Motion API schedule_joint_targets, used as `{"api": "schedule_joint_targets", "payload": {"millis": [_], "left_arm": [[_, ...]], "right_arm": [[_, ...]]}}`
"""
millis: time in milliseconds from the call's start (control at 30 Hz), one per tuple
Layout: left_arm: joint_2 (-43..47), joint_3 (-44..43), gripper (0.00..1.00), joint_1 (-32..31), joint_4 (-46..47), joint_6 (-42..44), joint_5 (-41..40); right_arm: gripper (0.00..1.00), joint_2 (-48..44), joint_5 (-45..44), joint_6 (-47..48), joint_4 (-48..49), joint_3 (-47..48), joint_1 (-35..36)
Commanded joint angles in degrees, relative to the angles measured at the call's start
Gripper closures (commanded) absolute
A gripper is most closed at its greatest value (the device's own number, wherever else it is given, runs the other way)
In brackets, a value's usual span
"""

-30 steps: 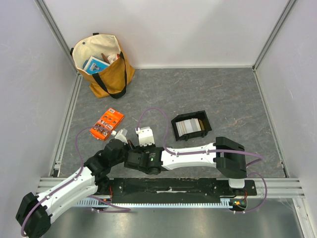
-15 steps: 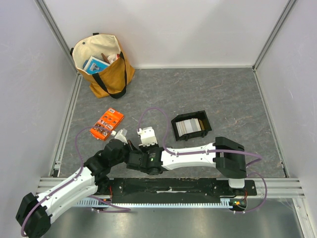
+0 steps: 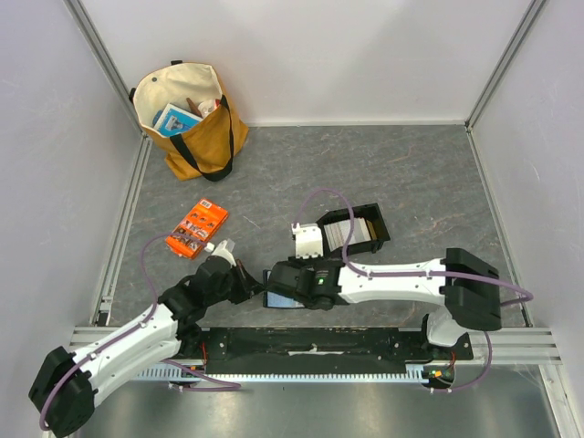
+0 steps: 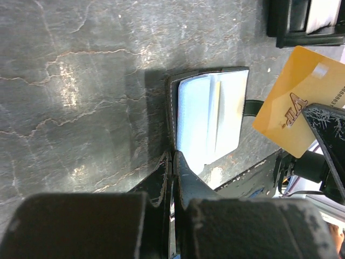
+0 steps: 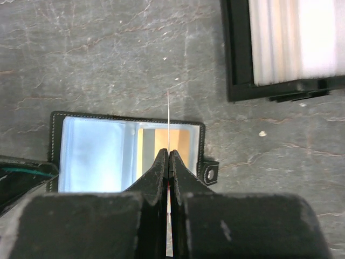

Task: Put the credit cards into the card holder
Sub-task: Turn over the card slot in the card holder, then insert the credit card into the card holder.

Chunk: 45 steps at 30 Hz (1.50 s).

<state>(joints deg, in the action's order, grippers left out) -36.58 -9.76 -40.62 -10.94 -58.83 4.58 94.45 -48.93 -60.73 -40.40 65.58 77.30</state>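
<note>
The right claw (image 5: 168,153) is clamped on one end of an orange card (image 4: 291,102). The card looks light, stiff and slick, and it points edge-on at the open card holder (image 5: 97,154). The left claw (image 4: 172,159), shut, touches the soft holder's edge, likely steadying it on the table (image 5: 81,48).

Free: bare desk (image 3: 438,173), far middle and right | Blocked: tote bag (image 3: 205,137) in far-left corner; orange packet (image 3: 196,228) left of centre; black tray (image 3: 381,226) at centre | Near edge: left pincer (image 4: 172,156) and right pincer (image 5: 168,154) crowding open card holder (image 5: 91,154)
</note>
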Motion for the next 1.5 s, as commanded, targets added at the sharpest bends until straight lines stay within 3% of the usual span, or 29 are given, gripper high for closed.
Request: {"api": "schedule_joint_targets", "payload": {"millis": [0, 100, 467, 1000, 1300, 1467], "left_arm": [[-1.04, 0.53, 0.98, -0.16, 0.74, -0.23, -1.24], [-1.48, 0.88, 0.98, -0.16, 0.48, -0.15, -2.29], [-4.99, 0.97, 0.98, -0.16, 0.04, 0.29, -3.35], [-4.64, 0.35, 0.98, -0.25, -0.84, 0.12, -4.4], [-3.94, 0.53, 0.98, -0.16, -1.36, -0.5, -4.32], [-3.76, 0.62, 0.98, -0.16, -0.93, -0.59, -4.32]], "right_arm": [[1.0, -5.85, 13.45, 5.52, 17.77, -7.98, -4.06], [1.0, -8.58, 25.95, 5.37, 30.26, -15.2, -7.85], [1.0, -10.96, 37.67, 0.44, 47.86, -27.69, -12.87], [1.0, -9.55, 42.33, -5.1, 49.98, -32.88, -14.89], [1.0, -13.59, 40.23, -8.26, 51.65, -36.23, -13.75], [1.0, -11.23, 40.83, -8.26, 53.13, -36.48, -13.4]]}}
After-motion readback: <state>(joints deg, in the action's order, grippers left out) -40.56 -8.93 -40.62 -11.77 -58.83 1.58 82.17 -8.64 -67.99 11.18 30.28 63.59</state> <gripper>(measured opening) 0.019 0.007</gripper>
